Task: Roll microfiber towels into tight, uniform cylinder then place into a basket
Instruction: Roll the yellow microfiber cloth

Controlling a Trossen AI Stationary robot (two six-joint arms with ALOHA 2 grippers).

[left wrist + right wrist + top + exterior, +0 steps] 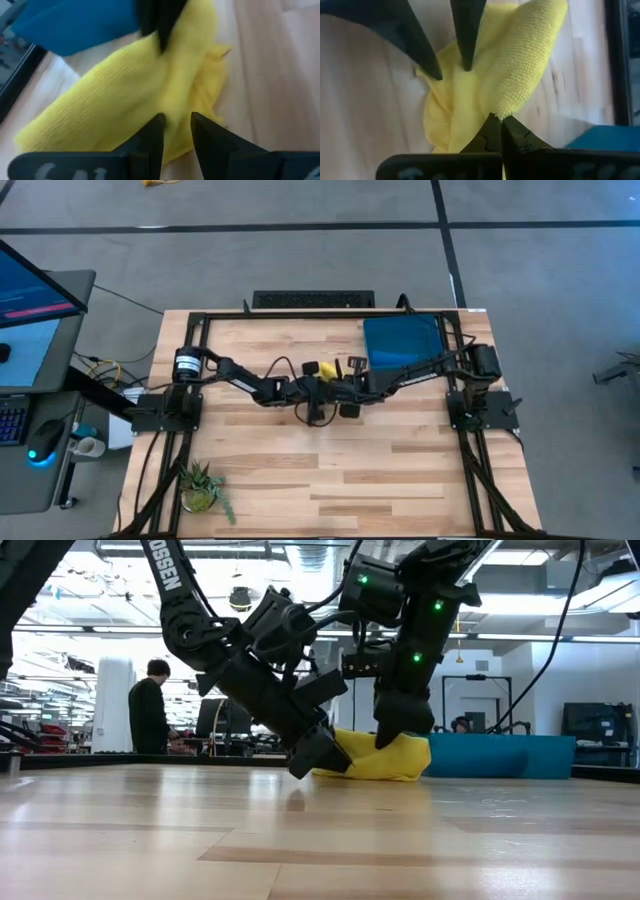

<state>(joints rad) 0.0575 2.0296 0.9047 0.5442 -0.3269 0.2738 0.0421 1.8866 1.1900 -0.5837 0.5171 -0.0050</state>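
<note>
The yellow towel (396,759) lies bunched and partly rolled on the wooden table, in front of the dark teal-blue basket (403,340). My left gripper (176,117) reaches in low from the table's left and is part open at the towel's near end. My right gripper (496,116) comes down steeply from the right, fingers shut, with its tips at a thick fold of the towel (530,60). In the high view both arms meet at mid-table and hide most of the cloth. No blue towel can be told apart from the basket. My left gripper is part open at a bunched fold of the yellow towel (176,102), slanting down from the table's left. The towel rests on the table. My right gripper's shut fingertips (161,42) bear down from above on the rolled fold's end (509,107); whether cloth is caught between them, I cannot tell.
The basket (505,754) stands just behind and to the right of the towel. A small potted plant (203,485) sits at the near left corner, and a keyboard (313,299) lies past the far edge. Bare wood fills the table's near half. A person (150,705) stands in the room beyond.
</note>
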